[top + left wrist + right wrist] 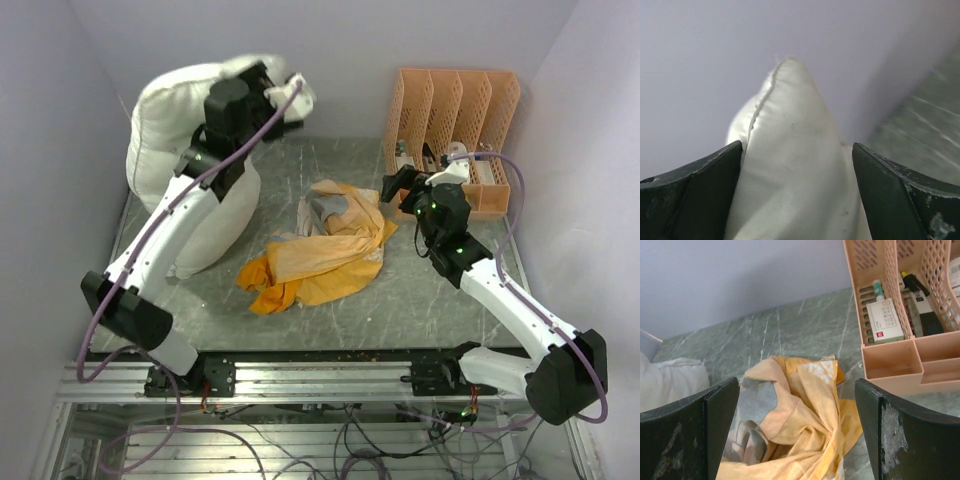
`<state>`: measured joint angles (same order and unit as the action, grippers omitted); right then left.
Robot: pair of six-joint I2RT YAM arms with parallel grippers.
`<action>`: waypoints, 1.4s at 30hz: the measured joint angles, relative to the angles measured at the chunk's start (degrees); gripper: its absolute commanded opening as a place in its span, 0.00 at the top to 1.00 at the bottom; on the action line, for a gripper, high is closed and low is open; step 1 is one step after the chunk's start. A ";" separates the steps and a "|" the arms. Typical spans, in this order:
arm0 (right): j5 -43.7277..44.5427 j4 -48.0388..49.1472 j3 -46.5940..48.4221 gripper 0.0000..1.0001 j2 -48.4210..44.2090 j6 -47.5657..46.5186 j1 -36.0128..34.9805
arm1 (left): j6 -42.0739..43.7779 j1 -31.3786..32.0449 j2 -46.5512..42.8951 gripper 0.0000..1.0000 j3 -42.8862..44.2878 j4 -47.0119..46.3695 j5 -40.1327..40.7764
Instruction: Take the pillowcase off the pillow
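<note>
The off-white pillow stands bare and upright at the back left, against the wall. My left gripper is raised at its top corner, and in the left wrist view the pillow is between the two open fingers. The orange-yellow pillowcase lies crumpled on the table in the middle, apart from the pillow. My right gripper hangs open and empty high above the table near the pillowcase's right edge. In the right wrist view the pillowcase lies between and below the open fingers.
A peach file organizer holding small boxes and bottles stands at the back right, close to my right gripper; it also shows in the right wrist view. Walls close in the left, back and right sides. The table is green-grey marble.
</note>
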<state>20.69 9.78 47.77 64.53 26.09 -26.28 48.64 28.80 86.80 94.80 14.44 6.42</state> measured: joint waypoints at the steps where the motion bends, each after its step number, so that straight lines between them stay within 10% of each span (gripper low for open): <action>1: -0.20 -0.26 0.48 0.00 0.09 -0.17 0.28 | 0.61 -0.66 2.14 0.00 4.11 -1.22 1.64; 9: -2.03 -1.73 0.96 0.00 0.09 -0.61 2.14 | 7.69 -8.44 11.13 0.00 23.37 -6.03 7.96; 22: -4.94 -2.91 0.63 0.00 -1.05 -0.20 6.08 | 15.74 -33.66 18.43 0.00 14.03 -16.76 8.57; 31: -2.14 -1.84 0.15 0.00 -0.70 -1.33 6.38 | 1.99 -32.79 15.82 0.00 26.12 -10.60 3.41; 42: 24.65 -1.09 -12.15 0.00 -1.84 -4.48 6.82 | -32.13 -32.28 -17.88 0.00 -27.89 -5.20 -17.75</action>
<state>45.34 8.69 35.62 62.70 21.61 -19.46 16.51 -3.49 68.93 66.92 9.23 -11.33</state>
